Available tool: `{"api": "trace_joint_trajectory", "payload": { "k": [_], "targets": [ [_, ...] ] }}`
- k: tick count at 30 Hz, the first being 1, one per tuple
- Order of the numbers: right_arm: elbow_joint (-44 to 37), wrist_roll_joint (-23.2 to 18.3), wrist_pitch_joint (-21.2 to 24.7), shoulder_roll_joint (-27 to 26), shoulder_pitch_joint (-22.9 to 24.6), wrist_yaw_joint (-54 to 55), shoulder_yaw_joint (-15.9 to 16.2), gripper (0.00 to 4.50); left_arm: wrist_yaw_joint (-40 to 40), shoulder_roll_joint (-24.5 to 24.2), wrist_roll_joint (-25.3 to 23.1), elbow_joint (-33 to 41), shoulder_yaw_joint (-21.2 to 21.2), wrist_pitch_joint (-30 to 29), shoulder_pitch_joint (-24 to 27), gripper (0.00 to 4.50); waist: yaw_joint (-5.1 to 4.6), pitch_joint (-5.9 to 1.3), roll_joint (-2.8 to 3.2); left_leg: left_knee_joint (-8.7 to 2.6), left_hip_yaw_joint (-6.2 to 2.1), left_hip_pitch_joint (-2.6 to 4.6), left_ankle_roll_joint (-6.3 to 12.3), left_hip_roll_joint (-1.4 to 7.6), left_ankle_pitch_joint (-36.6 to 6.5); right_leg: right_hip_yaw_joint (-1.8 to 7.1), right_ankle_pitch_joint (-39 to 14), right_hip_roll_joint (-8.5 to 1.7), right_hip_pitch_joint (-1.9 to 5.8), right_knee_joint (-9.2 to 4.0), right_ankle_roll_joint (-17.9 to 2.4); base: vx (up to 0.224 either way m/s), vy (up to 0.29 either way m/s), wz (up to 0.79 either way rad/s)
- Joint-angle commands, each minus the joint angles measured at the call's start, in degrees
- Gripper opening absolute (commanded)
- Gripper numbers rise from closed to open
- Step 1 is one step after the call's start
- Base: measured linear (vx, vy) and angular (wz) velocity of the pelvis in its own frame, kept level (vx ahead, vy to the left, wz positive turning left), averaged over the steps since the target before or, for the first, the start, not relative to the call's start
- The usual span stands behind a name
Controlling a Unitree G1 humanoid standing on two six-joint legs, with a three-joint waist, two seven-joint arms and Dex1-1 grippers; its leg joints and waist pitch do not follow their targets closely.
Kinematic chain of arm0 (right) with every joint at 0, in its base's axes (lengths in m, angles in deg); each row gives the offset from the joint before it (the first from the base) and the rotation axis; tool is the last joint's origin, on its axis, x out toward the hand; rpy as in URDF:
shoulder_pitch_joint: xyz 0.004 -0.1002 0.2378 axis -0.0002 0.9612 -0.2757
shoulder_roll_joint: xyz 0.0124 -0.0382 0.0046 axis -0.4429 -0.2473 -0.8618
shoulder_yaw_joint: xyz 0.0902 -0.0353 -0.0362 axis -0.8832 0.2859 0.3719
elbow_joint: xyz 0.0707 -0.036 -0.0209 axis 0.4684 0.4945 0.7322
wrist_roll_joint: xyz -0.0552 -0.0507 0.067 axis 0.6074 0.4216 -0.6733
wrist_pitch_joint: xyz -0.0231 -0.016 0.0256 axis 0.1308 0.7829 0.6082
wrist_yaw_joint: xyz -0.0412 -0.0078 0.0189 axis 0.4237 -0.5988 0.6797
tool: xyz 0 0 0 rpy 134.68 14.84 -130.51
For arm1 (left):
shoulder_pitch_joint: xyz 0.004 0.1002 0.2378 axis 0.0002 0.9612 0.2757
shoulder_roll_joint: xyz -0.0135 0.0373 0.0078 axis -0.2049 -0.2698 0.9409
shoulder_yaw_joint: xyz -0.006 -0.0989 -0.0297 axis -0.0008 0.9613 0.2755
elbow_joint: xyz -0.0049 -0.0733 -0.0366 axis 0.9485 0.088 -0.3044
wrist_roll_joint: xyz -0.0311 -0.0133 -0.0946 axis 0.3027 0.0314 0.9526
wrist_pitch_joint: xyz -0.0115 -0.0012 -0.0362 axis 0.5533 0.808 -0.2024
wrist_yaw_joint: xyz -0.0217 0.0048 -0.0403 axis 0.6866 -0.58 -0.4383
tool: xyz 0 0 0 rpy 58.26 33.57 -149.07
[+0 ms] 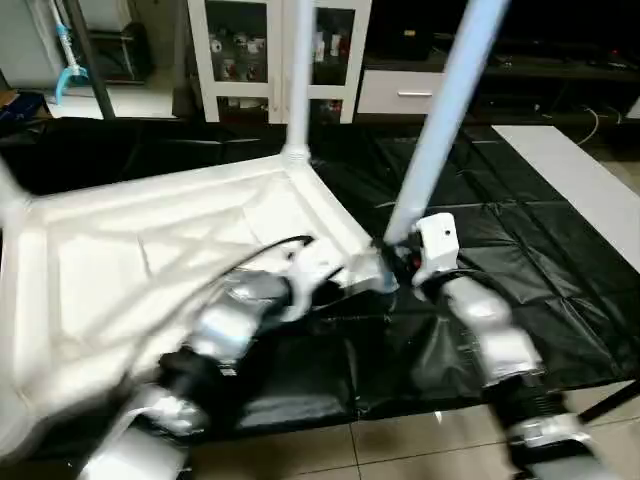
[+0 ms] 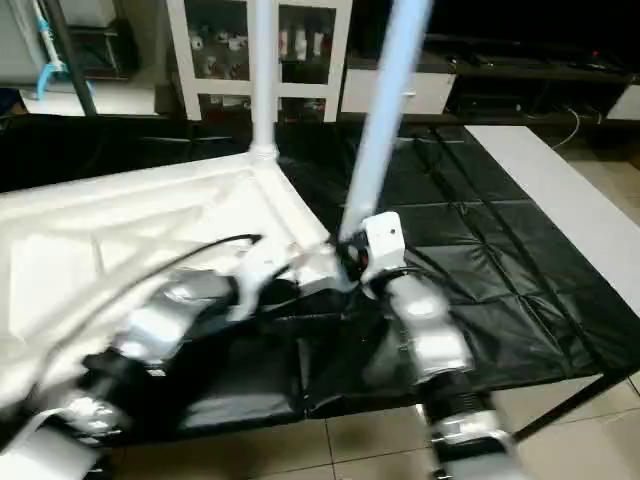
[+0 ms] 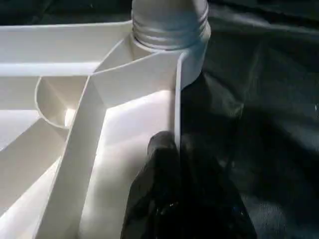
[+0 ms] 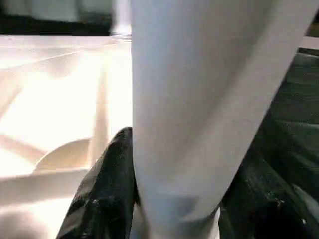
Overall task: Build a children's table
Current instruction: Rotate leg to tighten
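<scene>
I see the white plastic table top lying underside up on a black, creased mat, its raised ribs crossing in an X and a smooth rim running round it. One tapered tubular leg stands upright in the round socket at the top's far corner. A second leg rises tilted from the near right corner socket, its ridged threaded end partly showing above the socket wall. My right gripper is closed round this leg low down, one black finger on each side of the smooth tube. My left gripper pinches the thin rim of the top just beside that socket, its fingers closed on the plastic wall. Glossy tiled floor shows at the mat's near edge.
</scene>
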Motion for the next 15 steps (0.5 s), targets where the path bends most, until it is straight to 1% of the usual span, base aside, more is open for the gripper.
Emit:
{"api": "trace_joint_trajectory", "payload": {
  "k": [1, 2, 3, 4, 5, 6, 7, 8, 9, 10, 11, 12, 13, 15],
  "targets": [
    [4.4, 3.5, 1.2, 0.9, 3.0, 7.9, -3.8, 1.89, -3.0, 0.2, 0.7, -0.1, 2.8, 1.2, -0.3, 0.0, -0.44, -2.1, 0.16, -4.65, -0.48, 1.09, -0.76, 0.12, -29.0, 0.07, -34.0, -1.31, 0.4, -5.86, -2.7, 0.0, 0.0, 0.0],
    [4.1, 3.8, 0.1, -0.2, 2.8, 8.2, -3.6, 1.89, -3.2, 0.9, 0.6, 0.0, 2.4, 1.5, -0.5, 0.0, -0.31, -2.14, 0.73, -4.73, -0.63, 1.16, -0.83, 0.1, -29.2, -0.03, -34.2, -1.34, 0.52, -5.85, -2.6, 0.0, 0.0, 0.0],
    [4.0, 3.8, -0.1, -0.3, 2.7, 7.9, -3.6, 1.88, -3.3, 1.0, 0.5, 0.0, 2.3, 1.6, -0.5, 0.0, -0.51, -2.16, 0.44, -4.78, -0.67, 0.9, -0.7, 0.14, -29.4, -0.17, -34.0, -1.32, 0.71, -5.9, -2.4, 0.0, 0.0, 0.0],
    [4.0, 3.8, -0.1, -0.3, 2.7, 7.9, -3.6, 1.88, -3.3, 1.0, 0.5, 0.0, 2.3, 1.6, -0.5, 0.0, -0.42, -2.31, 0.5, -4.9, -0.66, 0.8, -0.45, 0.22, -28.7, -0.07, -32.5, -1.35, 0.93, -5.71, -2.7, 0.0, 0.0, 0.0],
    [4.0, 2.6, -1.7, -0.3, 2.5, 7.1, -4.4, 1.88, -3.2, 0.6, 0.3, 0.0, 2.3, 1.6, -0.5, 0.0, -0.36, -2.35, 0.57, -4.99, -0.64, 0.75, -0.34, 0.29, -28.3, 0.02, -31.4, -1.39, 1.01, -5.62, -2.9, 0.0, 0.0, 0.0],
    [3.7, 0.3, -3.3, -0.5, 2.4, 5.1, -5.3, 1.88, -2.9, 0.1, -0.3, 0.1, 2.1, 1.6, -0.3, 0.0, -0.45, -2.28, 0.88, -5.16, -0.54, 0.61, -0.29, 0.44, -28.1, 0.22, -28.4, -1.26, 0.93, -5.41, -4.0, 0.0, 0.0, 0.0],
    [2.8, -1.7, -4.1, -1.2, 2.6, 3.3, -5.5, 1.88, -3.2, -0.1, -0.8, 0.2, 2.0, 1.4, -0.1, 0.0, -0.41, -2.31, 0.81, -5.17, -0.5, 0.61, -0.16, 0.43, -28.2, 0.22, -27.8, -1.28, 1.02, -5.34, -4.2, 0.0, 0.0, 0.0],
    [1.6, -2.8, -4.5, -1.3, 3.1, 0.1, -5.0, 1.88, -2.9, -0.6, -1.1, 0.4, 1.7, 1.4, 0.0, 0.0, -0.43, -2.29, 0.8, -5.16, -0.45, 0.6, 0.03, 0.44, -28.2, 0.3, -27.3, -1.25, 1.04, -5.25, -4.5, 0.0, 0.0, 0.0],
    [0.7, -3.6, -4.9, -1.3, 3.4, -2.3, -4.5, 1.88, -2.7, -1.0, -1.3, 0.5, 1.5, 1.4, 0.2, 0.0, -0.19, -2.31, 1.35, -5.21, -0.47, 0.62, 0.23, 0.5, -28.0, 0.44, -26.2, -1.31, 1.1, -5.11, -5.1, 0.0, 0.0, 0.0],
    [-0.4, -3.2, -5.5, -0.8, 4.1, -3.9, -3.6, 1.88, -2.3, -1.5, -1.5, 0.5, 1.2, 2.1, 0.3, 0.0, -0.18, -2.35, 1.09, -5.2, -0.29, 0.5, 0.34, 0.58, -27.3, 0.58, -24.8, -1.34, 1.16, -5.06, -5.8, 0.0, 0.0, 0.0],
    [-1.5, -2.8, -6.0, -0.5, 4.7, -4.5, -3.0, 2.22, -2.2, -1.8, -1.5, 0.5, 1.1, 2.6, 0.4, 0.0, 0.03, -2.39, 1.08, -5.19, -0.24, 0.49, 0.45, 0.56, -26.7, 0.64, -24.1, -1.32, 1.25, -4.99, -6.0, 0.0, 0.0, 0.0],
    [-2.1, -2.6, -6.2, -0.3, 5.1, -4.5, -2.7, 2.56, -2.3, -2.0, -1.5, 0.4, 1.1, 2.7, 0.5, 0.0, 0.23, -2.5, 0.98, -5.15, -0.05, 0.35, 0.7, 0.66, -24.9, 0.89, -21.8, -1.42, 1.44, -4.62, -6.9, 0.0, 0.0, 0.0],
    [-2.4, -2.5, -6.2, -0.2, 5.3, -4.5, -2.6, 2.56, -2.3, -2.0, -1.5, 0.4, 1.1, 2.8, 0.5, 0.0, 0.39, -2.46, 0.96, -5.17, 0.08, 0.19, 0.93, 0.65, -23.4, 0.98, -20.3, -1.37, 1.59, -4.41, -7.6, 0.0, 0.0, 0.0],
    [-5.4, -2.3, -6.2, 0.7, 7.2, -4.8, -2.7, 2.59, -1.2, -3.2, -1.7, 0.3, 0.6, 4.3, 0.9, 0.0, 0.73, -2.55, 0.99, -5.12, 0.17, 0.02, 1.3, 0.61, -21.8, 1.07, -19.2, -1.41, 1.9, -4.26, -7.7, 0.0, 0.0, 0.0]
  ]
}}
